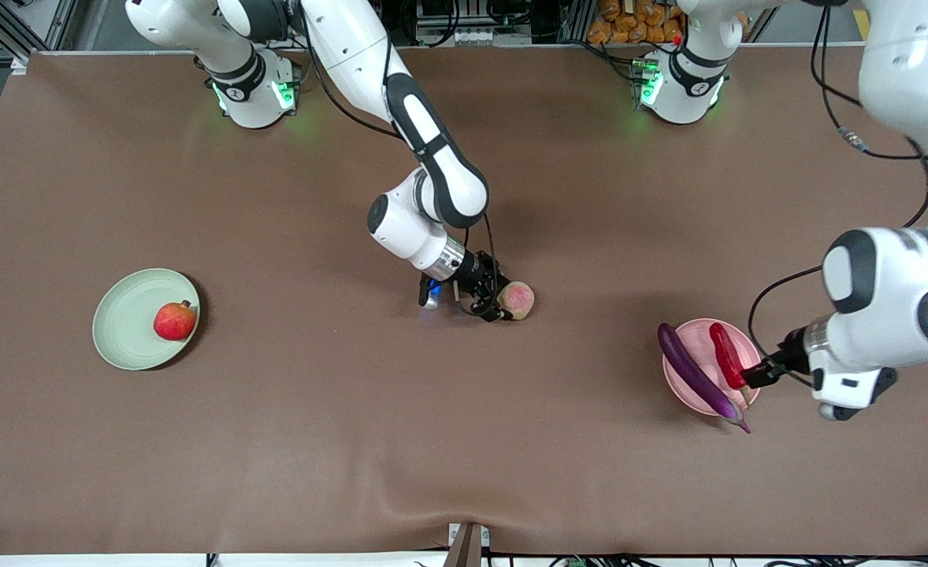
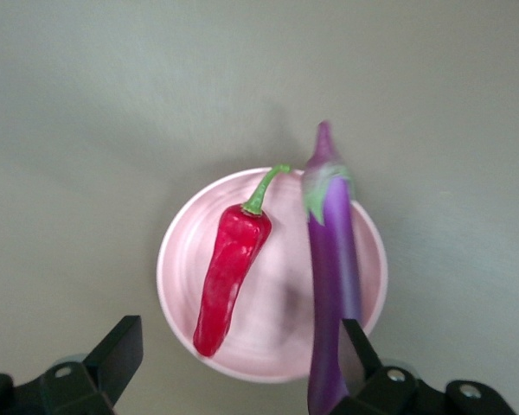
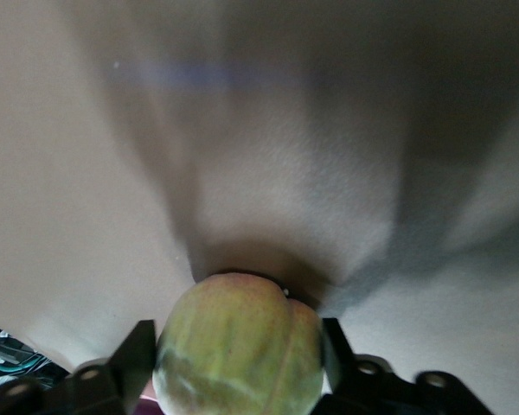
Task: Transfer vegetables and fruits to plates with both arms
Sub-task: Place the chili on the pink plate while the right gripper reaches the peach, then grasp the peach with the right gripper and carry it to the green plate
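- Fingers of the right gripper (image 1: 503,303) clamp the fuzzy fruit (image 1: 517,300) on the bench (image 1: 464,441).
- Left gripper (image 1: 757,375) fingers gape above the pink plate (image 1: 688,394).
- Next, I reckon: lift the fruit to the green plate (image 1: 121,323).

Pink plate (image 2: 177,259) on the brown table (image 2: 86,104), holding a red chili (image 2: 229,275) and, beside it, a purple eggplant (image 2: 333,268) overhanging the rim at both ends. Left gripper (image 2: 242,367) above the plate's edge, fingers (image 2: 117,350) spread wide, holding nothing.
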You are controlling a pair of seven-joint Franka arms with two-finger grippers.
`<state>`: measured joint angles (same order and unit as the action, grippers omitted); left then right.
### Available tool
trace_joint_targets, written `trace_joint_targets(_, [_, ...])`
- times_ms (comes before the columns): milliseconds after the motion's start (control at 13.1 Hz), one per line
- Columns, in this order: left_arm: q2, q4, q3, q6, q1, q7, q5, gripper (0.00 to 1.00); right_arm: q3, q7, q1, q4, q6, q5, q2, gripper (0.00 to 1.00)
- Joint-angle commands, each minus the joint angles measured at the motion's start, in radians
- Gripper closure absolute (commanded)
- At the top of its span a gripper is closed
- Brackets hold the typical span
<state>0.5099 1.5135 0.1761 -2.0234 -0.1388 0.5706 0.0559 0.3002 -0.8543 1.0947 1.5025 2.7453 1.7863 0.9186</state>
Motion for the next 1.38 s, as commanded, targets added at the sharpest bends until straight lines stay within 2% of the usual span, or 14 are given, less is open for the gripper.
trace_joint_targets(0, [-0.16, -0.042, 0.008, 0.135, -0.004, -0.075, 0.021, 0.0, 0.011, 0.018, 0.002, -0.025, 0.039, 0.062, -0.016, 0.74])
trace_joint_targets(153, [-0.24, -0.09, 0.014, 0.26, -0.004, -0.18, 0.016, 0.0, 0.046, 0.023, -0.003, 0.03, 0.037, 0.05, -0.081, 0.74])
trace_joint_targets(306, [-0.325, -0.096, 0.01, 0.282, -0.004, -0.285, 0.021, 0.0, 0.111, 0.027, -0.006, 0.097, 0.002, 0.015, -0.139, 0.74])
trace_joint_targets(535, [-0.401, -0.093, 0.011, 0.369, -0.005, -0.337, 0.002, 0.0, 0.276, 0.026, -0.093, 0.101, -0.276, -0.167, -0.142, 0.76])
trace_joint_targets(688, [-0.432, -0.091, 0.0, 0.384, -0.007, -0.401, -0.017, 0.0, 0.376, 0.04, -0.23, 0.029, -0.531, -0.385, -0.132, 0.76])
trace_joint_targets(841, [-0.448, -0.088, -0.007, 0.387, -0.018, -0.446, -0.042, 0.0, 0.375, 0.12, -0.431, -0.072, -0.675, -0.58, -0.129, 0.76])
trace_joint_targets(1071, [-0.476, -0.07, -0.029, 0.422, -0.013, -0.459, -0.09, 0.0, 0.407, 0.381, -0.593, -0.113, -0.892, -0.691, -0.139, 0.76])
trace_joint_targets(1300, [-0.507, -0.037, -0.162, 0.436, 0.115, -0.459, -0.091, 0.0, 0.508, 0.669, -0.664, -0.11, -0.958, -0.875, -0.139, 0.75])
